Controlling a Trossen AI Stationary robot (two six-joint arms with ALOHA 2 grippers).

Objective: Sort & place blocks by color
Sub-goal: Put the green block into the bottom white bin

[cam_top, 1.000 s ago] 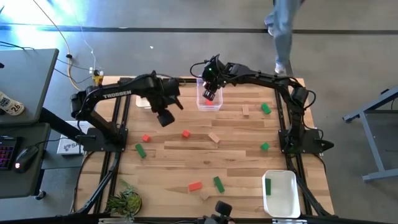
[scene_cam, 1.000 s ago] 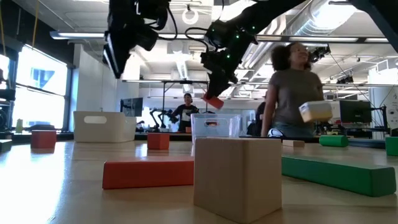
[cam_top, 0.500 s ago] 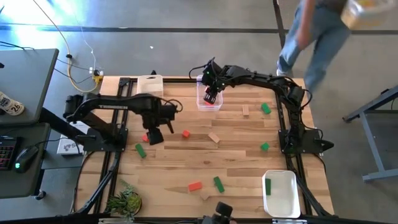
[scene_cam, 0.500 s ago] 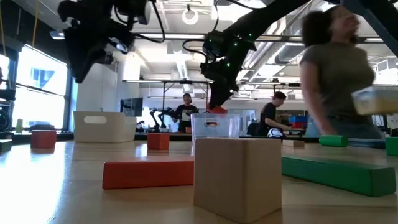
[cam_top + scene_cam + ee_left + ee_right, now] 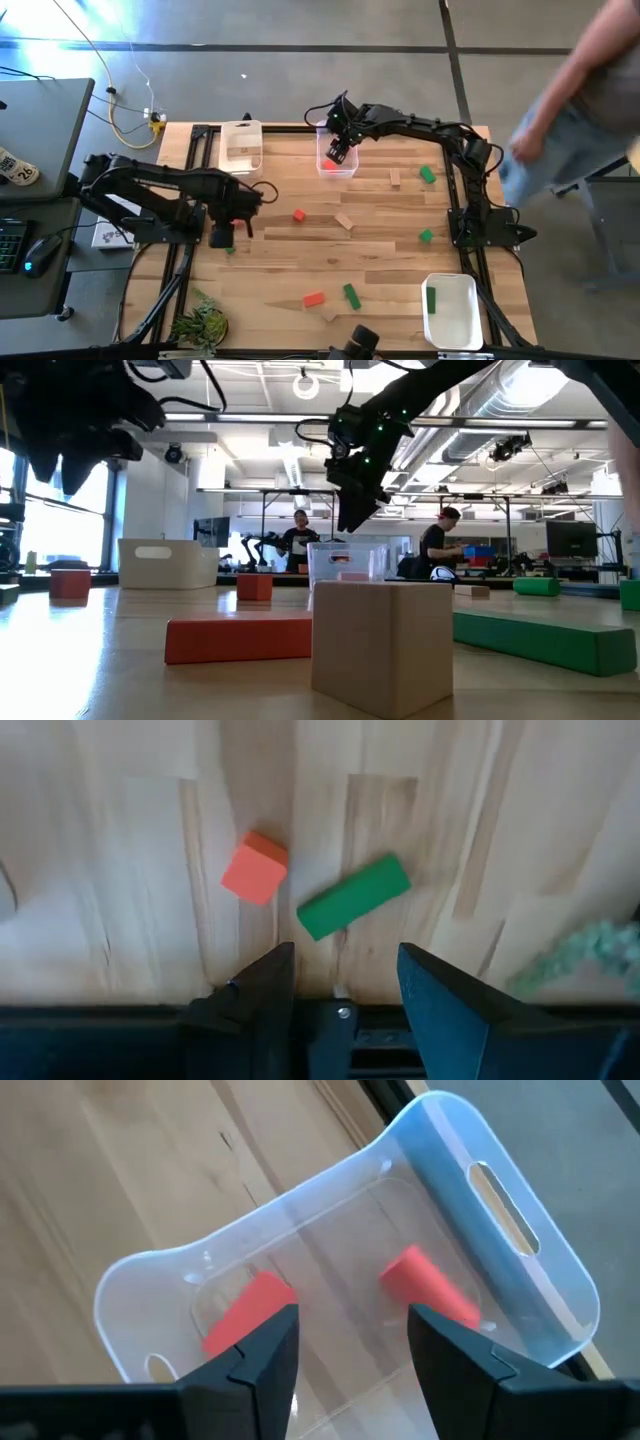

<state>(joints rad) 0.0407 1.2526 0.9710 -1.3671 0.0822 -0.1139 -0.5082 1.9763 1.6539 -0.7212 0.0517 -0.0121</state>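
Right wrist view: open right end effector above two binned red blocks.

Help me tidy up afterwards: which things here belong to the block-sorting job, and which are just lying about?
Job:
red blocks, green blocks and wood blocks loose on the table;
clear bin holding two red blocks, under the open right hand;
two white bins;
open left hand above a red cube and green bar.

Lying about:
small plant;
yellow cable.

A polished grey concrete floor surrounded the table; bright windows lit the left, white ceiling ducts overhead.
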